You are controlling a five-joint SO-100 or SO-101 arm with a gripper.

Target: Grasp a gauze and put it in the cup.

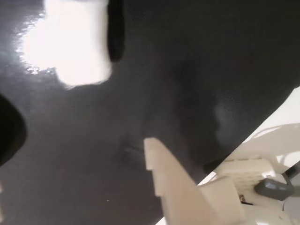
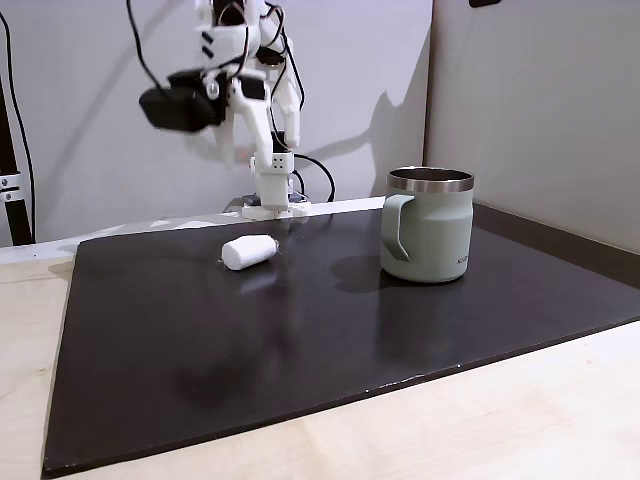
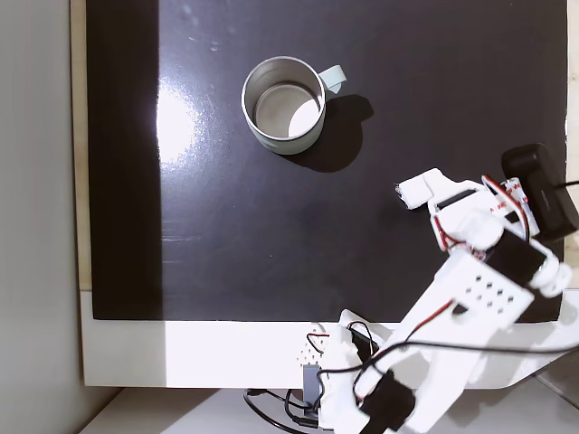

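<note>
- Wrist view: my white plastic end effector [image 1: 154, 154] comes in from the lower right, one pointed finger [image 1: 164, 173] reaching over the black mat [image 1: 197, 70]. The small white cylindrical roll of gauze [image 1: 75, 44] lies at the upper left, blurred and overexposed, well apart from that finger. The second finger is not clear here, so from this view I cannot tell how wide my jaws stand.
- A fixed view from the front: my white arm [image 2: 262, 100] is raised above the far edge of the black mat [image 2: 300, 340], with a black camera block [image 2: 178, 108] hanging on its left side. The gauze [image 2: 249, 253] lies on its side on the mat, below me and untouched. The pale sage-green mug with a shiny steel rim [image 2: 427, 225] stands upright to the right of the gauze, well apart from it, handle turned left. The mat rests on a light wooden counter [image 2: 500, 420].
- A fixed view from above: the mug [image 3: 284, 105] stands upright near the top, nothing inside it — its handle points right. My end effector [image 3: 412, 193] hovers over the right part of the mat [image 3: 226, 226]; its fingers grip nothing, though I cannot tell their spread. A small white piece at its tip may be the gauze or a finger — I cannot tell.
</note>
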